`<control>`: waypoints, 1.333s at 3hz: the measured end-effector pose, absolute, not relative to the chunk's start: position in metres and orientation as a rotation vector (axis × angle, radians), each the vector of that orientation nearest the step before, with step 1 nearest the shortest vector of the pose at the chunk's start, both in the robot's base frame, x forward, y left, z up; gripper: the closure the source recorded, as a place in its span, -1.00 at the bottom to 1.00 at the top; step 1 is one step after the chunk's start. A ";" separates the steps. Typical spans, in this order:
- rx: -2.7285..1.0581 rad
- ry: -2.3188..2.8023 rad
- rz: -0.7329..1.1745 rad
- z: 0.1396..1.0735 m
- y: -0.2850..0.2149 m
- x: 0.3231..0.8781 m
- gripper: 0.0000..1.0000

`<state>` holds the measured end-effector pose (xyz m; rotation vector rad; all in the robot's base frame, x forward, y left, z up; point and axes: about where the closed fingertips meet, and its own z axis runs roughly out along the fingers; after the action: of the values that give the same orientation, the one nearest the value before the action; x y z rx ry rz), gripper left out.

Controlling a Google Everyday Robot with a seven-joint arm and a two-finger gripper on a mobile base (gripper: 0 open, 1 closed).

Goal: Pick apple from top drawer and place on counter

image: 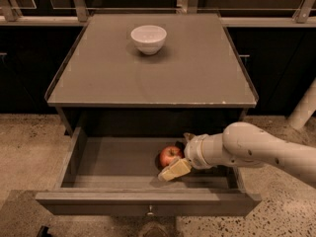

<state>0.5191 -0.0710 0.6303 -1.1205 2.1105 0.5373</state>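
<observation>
**Apple lying in the open top drawer, gripper right against it**

Apple [169, 155], red, glossy and round, is lying on the floor of the top drawer [113, 157], right of centre. It is showing no long axis, and which way its stem end is pointing cannot be told. The gripper [177, 158], on a smooth pale arm [261, 149] reaching in from the right, is sitting right against the apple. Whether it is clasping the apple cannot be told. A white bowl [148, 38] is standing toward the far side of the flat grey-brown counter [197, 68].
</observation>
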 end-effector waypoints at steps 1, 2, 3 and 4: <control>-1.149 2.125 0.565 0.617 -0.060 0.510 -1.00; -1.149 2.125 0.565 0.617 -0.060 0.510 -0.61; -1.149 2.125 0.565 0.617 -0.060 0.510 -0.15; -1.149 2.125 0.565 0.617 -0.060 0.510 0.32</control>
<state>0.5102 -0.0599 0.6167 -1.1494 2.1251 0.5653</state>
